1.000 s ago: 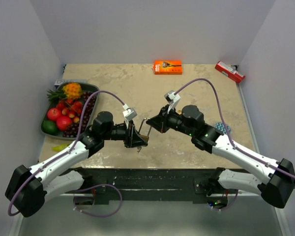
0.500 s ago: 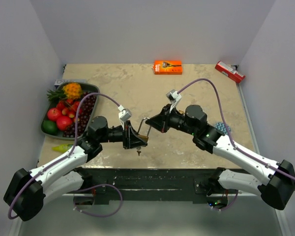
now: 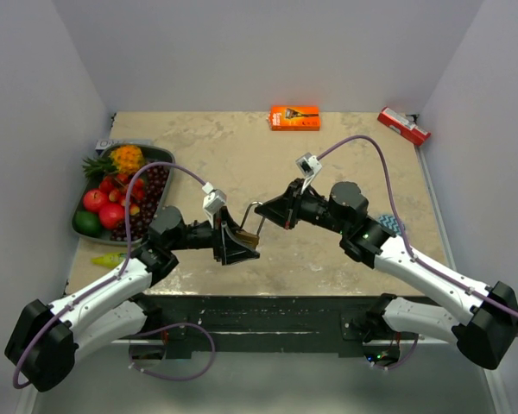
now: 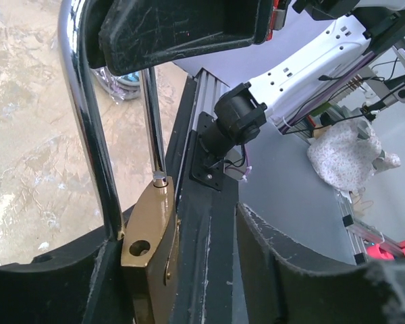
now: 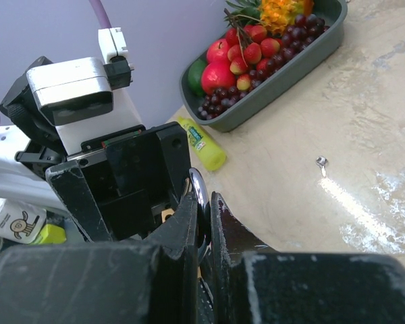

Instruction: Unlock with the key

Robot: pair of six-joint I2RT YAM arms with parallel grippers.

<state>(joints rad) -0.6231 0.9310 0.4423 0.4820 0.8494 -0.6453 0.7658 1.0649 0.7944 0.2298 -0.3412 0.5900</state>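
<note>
A brass padlock (image 3: 249, 235) with a chrome shackle hangs between my two grippers above the table's near edge. My right gripper (image 3: 266, 214) is shut on the shackle (image 5: 199, 192). My left gripper (image 3: 238, 245) is open. In the left wrist view the brass body (image 4: 148, 236) lies against one finger, with a wide gap to the other finger (image 4: 290, 263). The keyhole end is hidden. A small silver piece that may be the key (image 5: 320, 162) lies on the table in the right wrist view; I cannot tell for sure.
A grey tray of fruit (image 3: 160, 155) stands at the left, with a yellow-green bottle (image 3: 108, 258) near its front. An orange box (image 3: 294, 117) and a red package (image 3: 404, 126) lie at the back. A small patterned thing (image 3: 390, 226) lies by the right arm.
The left arm has risen a little and its gripper tilted. The small dark thing hanging under the left gripper no longer shows. The right gripper with the shackle edged up and left.
</note>
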